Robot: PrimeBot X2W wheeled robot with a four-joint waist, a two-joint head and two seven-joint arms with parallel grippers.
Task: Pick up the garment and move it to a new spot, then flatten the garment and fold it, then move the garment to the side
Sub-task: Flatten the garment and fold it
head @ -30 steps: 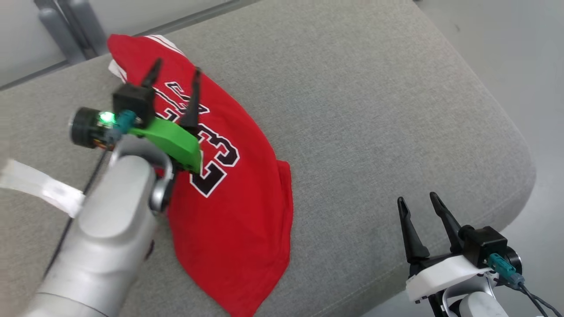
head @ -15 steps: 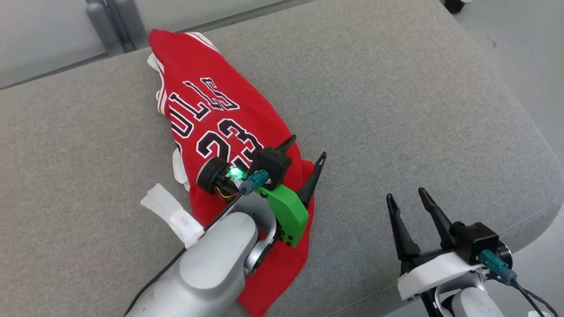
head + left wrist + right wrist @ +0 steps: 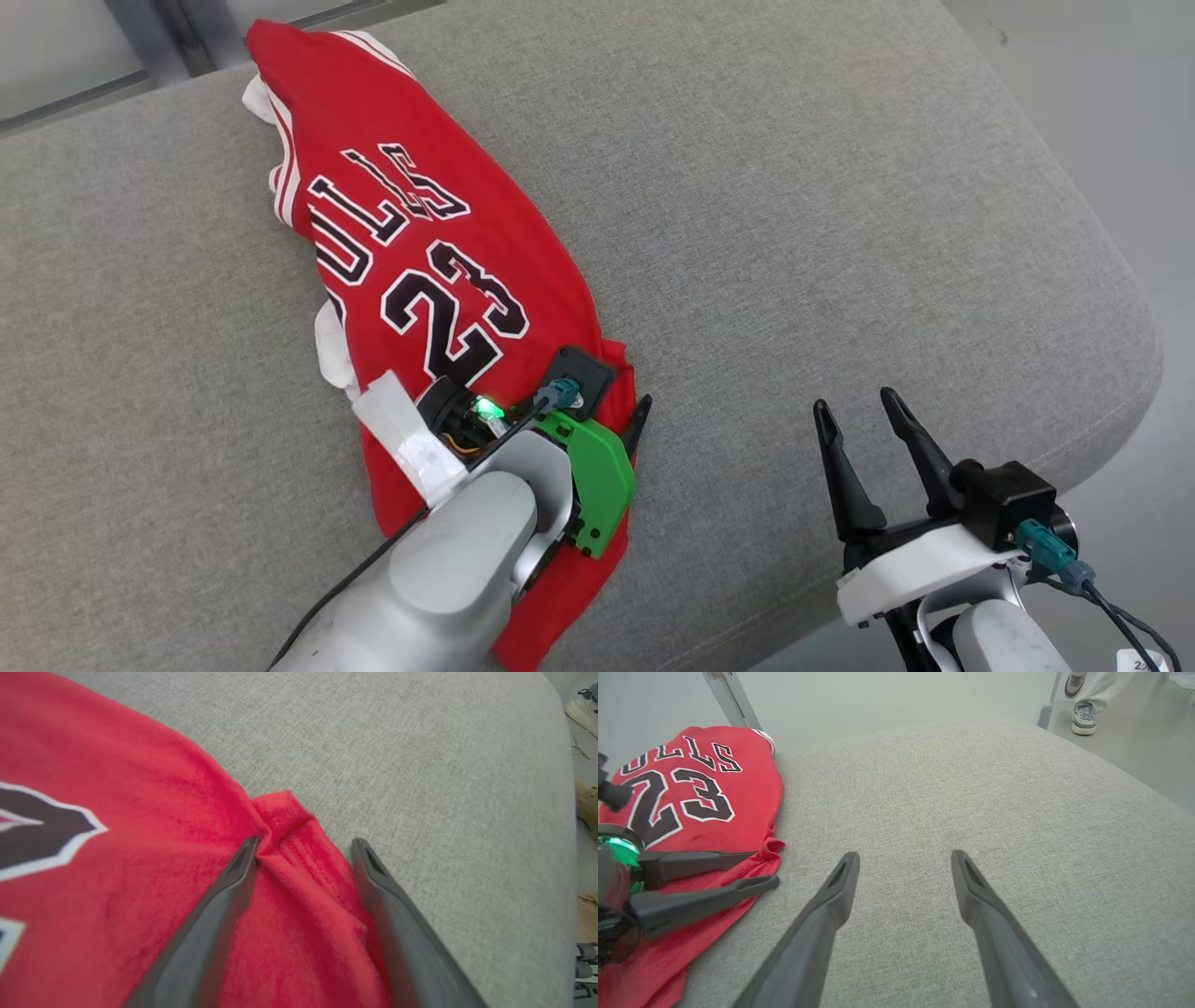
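The garment, a red jersey with black lettering and "23", lies in a long bunched strip on the grey cushion. My left gripper is pitched down at the garment's right edge and stands open. In the left wrist view its fingers straddle a puckered fold of the red hem, and the left fingertip touches the cloth. My right gripper hovers open over bare cushion near the front right corner, with nothing between its fingers. The right wrist view also shows the garment and the left gripper at its left.
The cushion's rounded front edge drops to grey floor on the right. A metal frame leg stands behind the garment. A person's shoe is on the floor beyond the far corner. Bare cushion lies right of the garment.
My left gripper has swung from over the garment's upper lettering down to its right hem and lowered onto it. The head camera shifted. The right gripper stayed open in place.
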